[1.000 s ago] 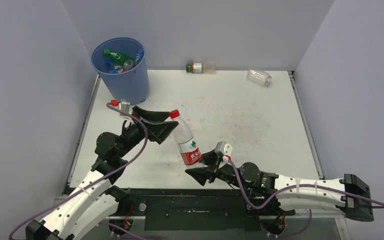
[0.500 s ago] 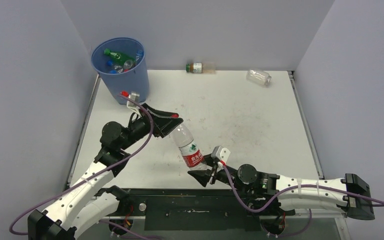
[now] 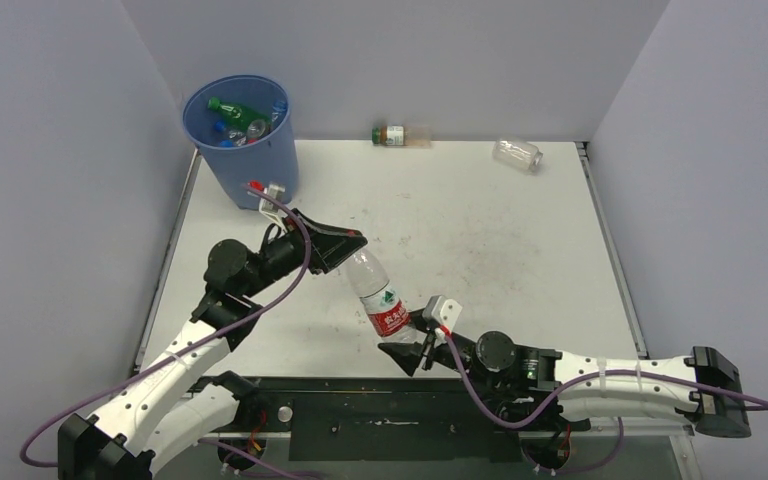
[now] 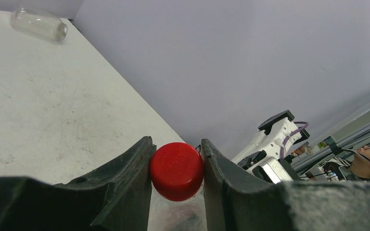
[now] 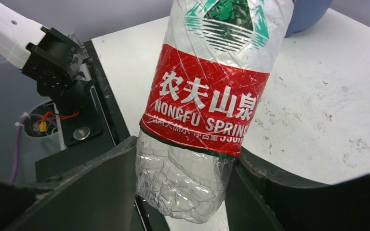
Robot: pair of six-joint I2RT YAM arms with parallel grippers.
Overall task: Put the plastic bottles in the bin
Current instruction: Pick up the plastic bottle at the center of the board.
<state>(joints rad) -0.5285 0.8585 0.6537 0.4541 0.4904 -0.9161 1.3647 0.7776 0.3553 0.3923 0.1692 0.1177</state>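
Observation:
A clear bottle (image 3: 381, 298) with a red label and red cap (image 4: 176, 171) hangs tilted above the table's near middle, held at the cap. My left gripper (image 3: 348, 247) is shut on the cap, both fingers (image 4: 125, 187) pressed against its sides. My right gripper (image 3: 415, 345) is opening around the crumpled base of the bottle (image 5: 207, 101), below the label. The blue bin (image 3: 245, 135) stands at the far left corner with several bottles inside. An amber bottle (image 3: 392, 135) and a clear bottle (image 3: 517, 153) lie by the back wall; the clear one (image 4: 38, 24) also shows in the left wrist view.
Grey walls close in the table (image 3: 480, 230) on three sides. A black rail (image 3: 380, 405) runs along the near edge by the arm bases. The bin's blue wall (image 5: 308, 14) shows behind the held bottle in the right wrist view.
My left gripper, open beside the cap a second ago, moved over the cap and closed on it. The right gripper opened a little around the base, letting go of it.

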